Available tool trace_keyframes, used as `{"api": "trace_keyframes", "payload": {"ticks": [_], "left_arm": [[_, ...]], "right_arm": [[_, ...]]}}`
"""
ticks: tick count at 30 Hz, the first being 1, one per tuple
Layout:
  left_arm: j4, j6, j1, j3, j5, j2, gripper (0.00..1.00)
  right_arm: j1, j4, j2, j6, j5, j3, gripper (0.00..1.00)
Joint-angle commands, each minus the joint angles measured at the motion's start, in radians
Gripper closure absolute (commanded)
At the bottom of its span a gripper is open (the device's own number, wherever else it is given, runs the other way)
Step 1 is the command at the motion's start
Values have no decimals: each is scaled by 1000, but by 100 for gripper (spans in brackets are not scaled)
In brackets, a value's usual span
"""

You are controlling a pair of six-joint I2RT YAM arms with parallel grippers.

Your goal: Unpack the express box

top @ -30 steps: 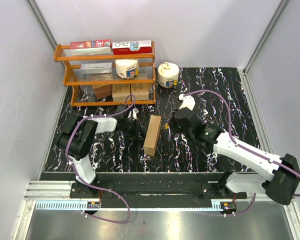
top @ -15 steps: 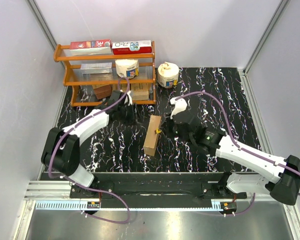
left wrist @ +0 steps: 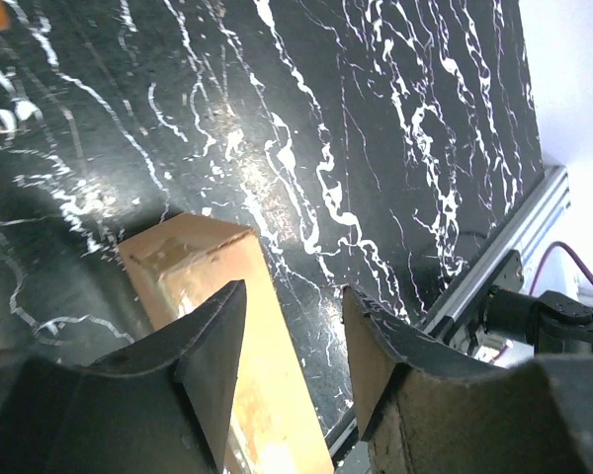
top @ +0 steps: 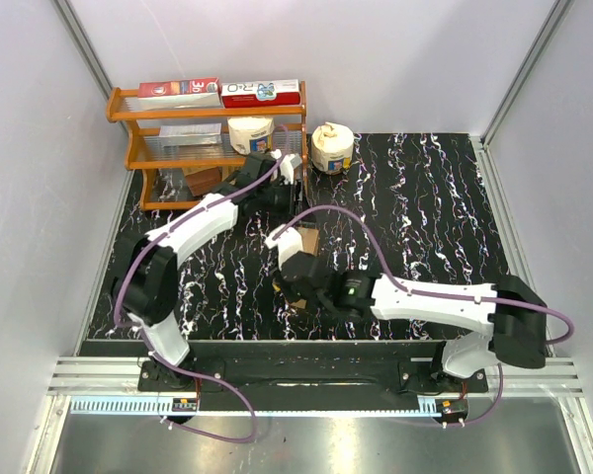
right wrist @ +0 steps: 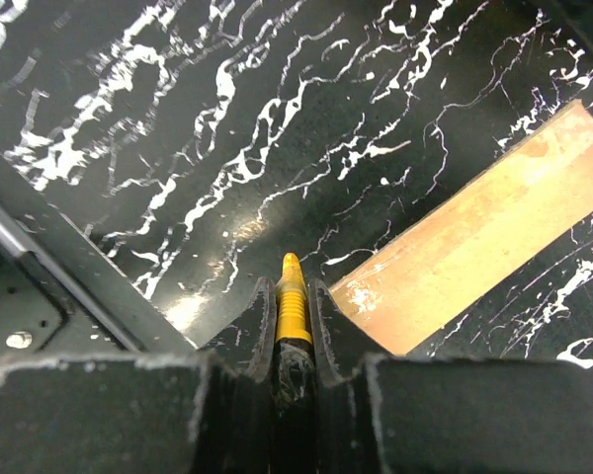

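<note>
Noting plain brown oblong cardboard express box (left wrist: 193, 257) lying on black marbled bench (top: 425, 197), long axis near-to-far. Left claw (left wrist: 292, 296) hangs over its far end, jaws part-open, gripping nothing. Right claw (right wrist: 290, 291), clamped on slim yellow tool (right wrist: 293, 314), sits just beside the near end.

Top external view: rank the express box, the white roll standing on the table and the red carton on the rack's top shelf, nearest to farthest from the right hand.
From the right hand, shut on a yellow tool:
1. express box: right beside it, mid-scene.
2. white roll: at the back, near centre.
3. red carton: back left, highest up.
</note>
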Motion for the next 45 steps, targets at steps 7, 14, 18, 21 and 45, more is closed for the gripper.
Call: {"api": "trace_keyframes", "payload": {"ticks": [7, 14, 18, 21, 45], "left_arm": [[32, 36, -36, 119, 220, 153, 51], [-115, 86, -40, 126, 105, 178, 54], [-186, 117, -42, 117, 21, 169, 55], [-218, 128, -42, 103, -27, 161, 56], [-273, 131, -42, 41, -59, 84, 59]], "right_arm": [[55, 27, 79, -65, 232, 48, 100], [65, -52, 31, -28, 247, 17, 100], [66, -102, -15, -1, 249, -7, 100], [66, -150, -50, 29, 258, -23, 100], [66, -480, -262, 404, 431, -191, 100]]}}
